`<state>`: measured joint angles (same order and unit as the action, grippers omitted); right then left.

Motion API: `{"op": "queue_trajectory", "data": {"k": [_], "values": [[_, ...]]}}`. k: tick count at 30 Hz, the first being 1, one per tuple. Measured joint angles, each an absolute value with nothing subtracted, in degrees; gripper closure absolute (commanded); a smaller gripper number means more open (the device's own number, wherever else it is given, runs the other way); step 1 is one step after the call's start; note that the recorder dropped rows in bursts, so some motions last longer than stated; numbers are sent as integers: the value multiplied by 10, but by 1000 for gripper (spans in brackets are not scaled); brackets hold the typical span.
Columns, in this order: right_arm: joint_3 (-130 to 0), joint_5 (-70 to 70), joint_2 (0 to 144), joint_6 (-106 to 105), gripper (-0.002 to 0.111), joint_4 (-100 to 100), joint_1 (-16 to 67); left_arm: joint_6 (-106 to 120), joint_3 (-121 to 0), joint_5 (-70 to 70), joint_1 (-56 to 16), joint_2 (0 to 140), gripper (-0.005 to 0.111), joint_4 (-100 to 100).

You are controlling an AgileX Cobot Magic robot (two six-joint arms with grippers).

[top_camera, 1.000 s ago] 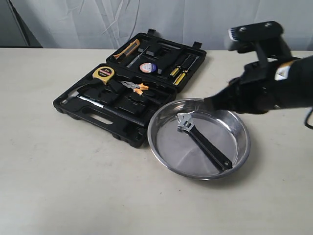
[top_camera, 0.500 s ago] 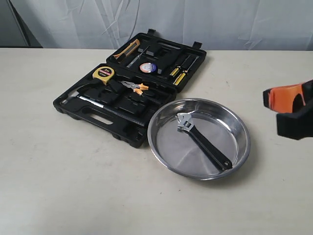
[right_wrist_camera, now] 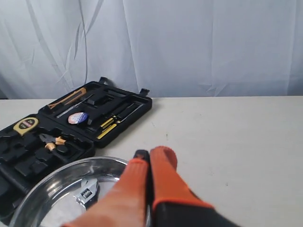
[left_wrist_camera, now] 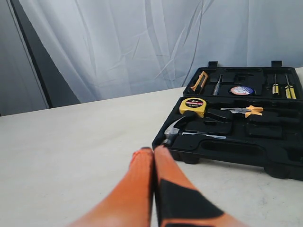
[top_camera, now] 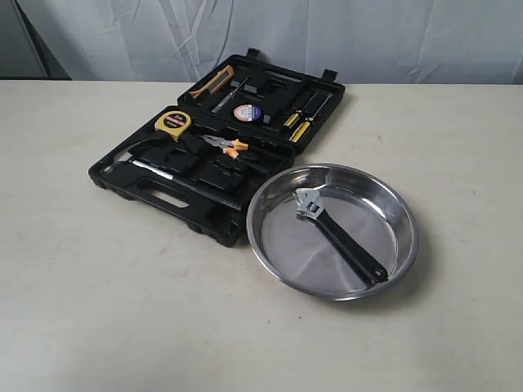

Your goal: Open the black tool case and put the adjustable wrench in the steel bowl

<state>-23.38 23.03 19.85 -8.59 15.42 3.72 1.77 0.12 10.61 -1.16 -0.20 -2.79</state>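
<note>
— On the tabletop (top_camera: 122, 310), where does the adjustable wrench (top_camera: 339, 237) lie?
— Inside the steel bowl (top_camera: 286, 253), flat on its bottom, silver head toward the black tool case (top_camera: 196, 192), handle toward the opposite rim. The bowl stands just beside the case, I suppose to make the carry short.
— And the case?
— It is open, both halves lying flat. The tape measure (top_camera: 173, 122), orange pliers (top_camera: 229, 145), hammer (top_camera: 151, 169) and yellow screwdrivers (top_camera: 298, 124) sit in moulded slots, which keep them from sliding.
— The grippers?
— The left gripper (left_wrist_camera: 154, 150) is closed on nothing, well away from the case. The right gripper (right_wrist_camera: 148, 155) is also closed and empty, drawn back from the bowl. I judge the task finished.
</note>
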Motion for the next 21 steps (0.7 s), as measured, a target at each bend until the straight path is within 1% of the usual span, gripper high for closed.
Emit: {"op": "queue_trajectory", "data": {"k": [3,7,21], "values": [[-190,199,195,-86,108,156,37,18,1,106,-12,-2,106,-28],[-127,166,138,-84,108,133,37,18,1,106,-12,-2,106,-28],[-15,152,15,71,108,-10,37,18,1,106,-12,-2,106,-28]]}}
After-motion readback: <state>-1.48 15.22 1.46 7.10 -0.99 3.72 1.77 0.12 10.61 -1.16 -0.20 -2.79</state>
